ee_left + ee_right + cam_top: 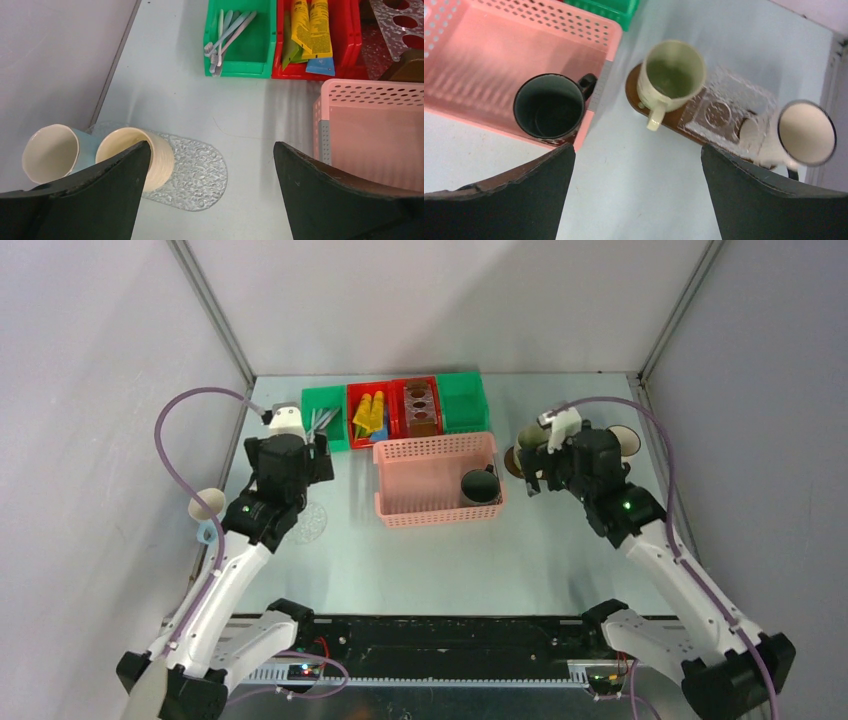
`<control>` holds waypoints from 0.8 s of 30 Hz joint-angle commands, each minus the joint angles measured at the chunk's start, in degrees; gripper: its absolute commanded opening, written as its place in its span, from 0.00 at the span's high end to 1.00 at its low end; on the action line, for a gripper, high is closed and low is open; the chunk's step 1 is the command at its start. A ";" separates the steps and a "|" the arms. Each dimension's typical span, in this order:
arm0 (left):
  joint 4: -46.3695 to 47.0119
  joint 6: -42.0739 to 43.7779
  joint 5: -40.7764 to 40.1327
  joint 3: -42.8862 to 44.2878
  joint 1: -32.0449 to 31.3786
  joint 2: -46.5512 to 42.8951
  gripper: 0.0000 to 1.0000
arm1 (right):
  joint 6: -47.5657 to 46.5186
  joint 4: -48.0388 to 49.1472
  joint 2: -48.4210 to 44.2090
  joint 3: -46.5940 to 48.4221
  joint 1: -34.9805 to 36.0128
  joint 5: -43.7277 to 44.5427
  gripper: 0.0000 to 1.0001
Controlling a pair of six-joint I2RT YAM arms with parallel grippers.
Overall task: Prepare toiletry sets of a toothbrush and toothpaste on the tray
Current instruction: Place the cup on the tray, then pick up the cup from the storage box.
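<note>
**Left claw** [211, 147]: I am holding it spread wide and gripping nothing; bare table [175, 90] is showing between my fingers.

**Cream ribbed cup** [132, 157]: it is standing on a clear patterned disc [200, 175], partly hidden behind one of my fingers. A pale blue cup [50, 152] is sitting just beside it.

**Supplies:** toothbrushes [227, 32] are lying in a green bin [240, 70]. Yellow tubes [310, 27] are lying in the red bin [297, 76] next to it.

**Right claw** [638, 147]: I am holding it spread wide as well, with nothing in it.

**Tray** [633, 95]: this dark brown board is lying just beside the pink basket [524, 15].
- A pale mug [669, 75] is standing on the end nearest the basket.
- A clear embossed sheet [724, 107] is lying over the board's middle.
- A white dark-rimmed mug [806, 132] is standing at the far end; I cannot tell whether it is resting on the board.

**Dark mug** [549, 107]: it is standing upright in a corner of the pink basket.
</note>
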 commanded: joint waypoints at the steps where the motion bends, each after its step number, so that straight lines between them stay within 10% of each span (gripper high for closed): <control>1: -1.04 3.08 1.03 -1.99 -0.18 -1.77 0.00 | -9.41 -4.21 6.01 7.34 0.38 -8.74 0.01; 24: -7.00 1.00 9.61 -4.29 -0.19 -8.08 0.00 | -48.69 -8.89 35.92 22.93 3.52 -26.37 0.11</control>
